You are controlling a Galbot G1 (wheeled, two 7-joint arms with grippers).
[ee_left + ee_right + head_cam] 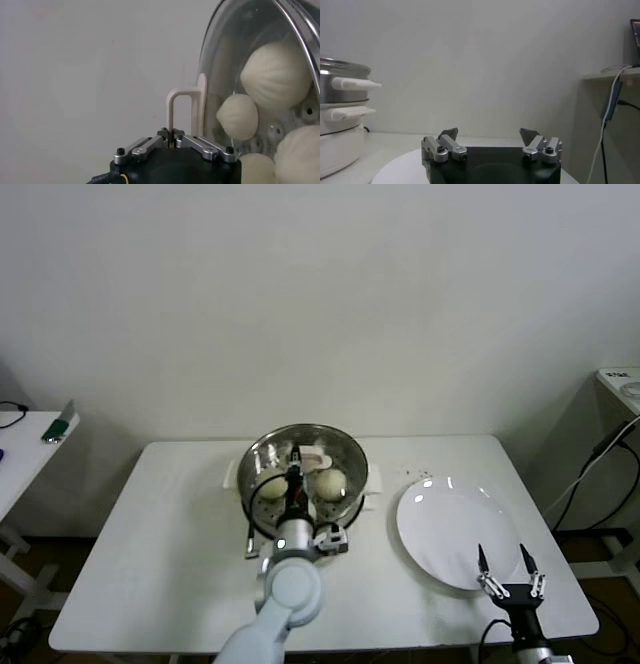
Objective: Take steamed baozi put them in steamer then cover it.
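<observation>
The steel steamer (352, 456) stands on its cream pot base at the table's middle; it also shows in the right wrist view (340, 95). The glass cover (231, 60) lies over it; I cannot tell whether it rests on the rim. My left gripper (296, 476) (172, 136) is shut on the cover's cream bar handle (186, 105). Several baozi (276, 75) (238, 116) (331, 482) show through the glass, inside the steamer. My right gripper (508, 569) (490, 134) is open and empty over the near edge of the plate.
An empty white plate (445, 524) (400, 170) lies right of the steamer. The white table (170, 534) has bare room at left. A side table (25, 446) stands far left. A shelf (620, 379) and cables (590, 474) are at right.
</observation>
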